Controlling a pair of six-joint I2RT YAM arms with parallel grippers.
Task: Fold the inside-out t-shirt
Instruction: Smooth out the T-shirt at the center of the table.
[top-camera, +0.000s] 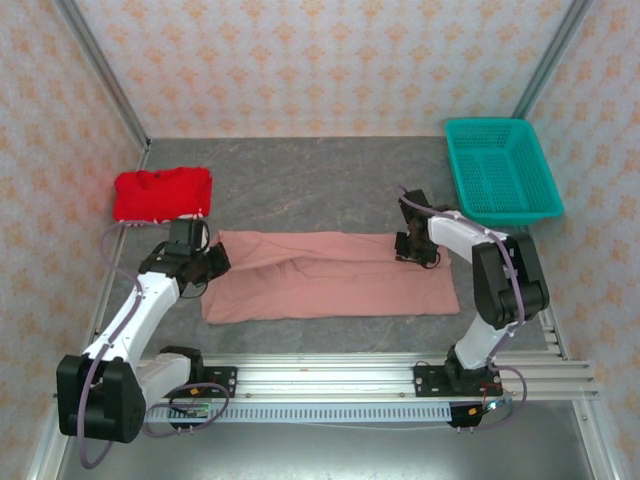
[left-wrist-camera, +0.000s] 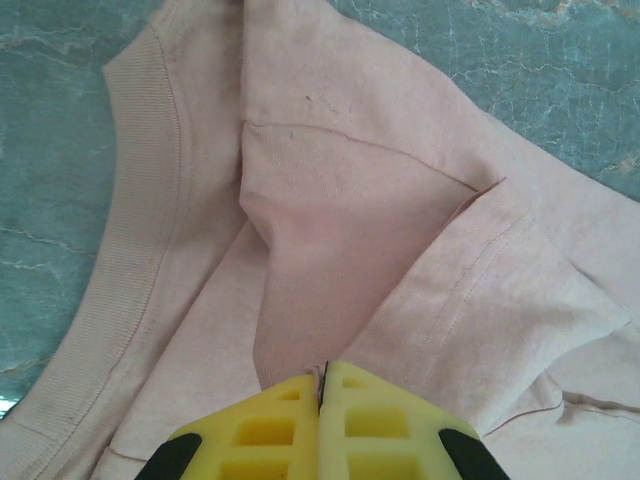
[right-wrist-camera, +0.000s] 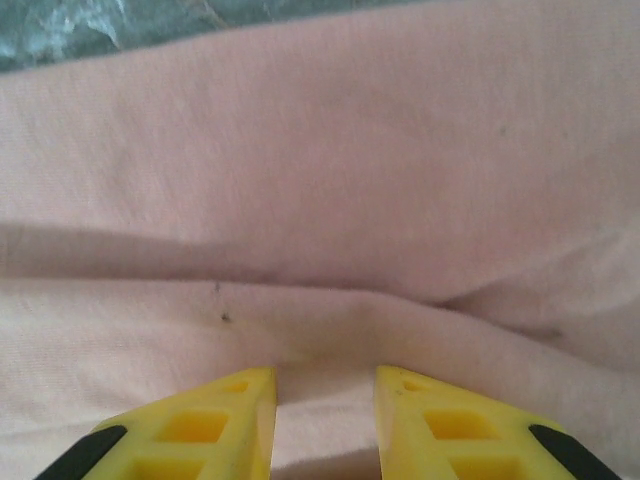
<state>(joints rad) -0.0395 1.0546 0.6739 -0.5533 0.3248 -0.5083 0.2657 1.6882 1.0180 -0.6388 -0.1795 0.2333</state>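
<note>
Top external: the inside-out t-shirt (top-camera: 330, 285) lies as a long band running from the left gripper (top-camera: 208, 262) at its collar end across to the right gripper (top-camera: 413, 250) at the other end. Both ends should rise level, or the band will skew.

Left wrist: the jaws are shut and empty above the shirt cloth, with the ribbed collar (left-wrist-camera: 140, 200) to their left. There is no bite yet, so don't lift.

Right wrist: the jaws stand apart, straddling a soft ridge of cloth. They should press down and catch both layers before lifting.

Counted one t-shirt (top-camera: 330, 275), one red garment (top-camera: 160, 193), one teal basket (top-camera: 500, 170), one counter (top-camera: 300, 180), and two arms: a left arm (top-camera: 130, 325) and a right arm (top-camera: 505, 285).
</note>
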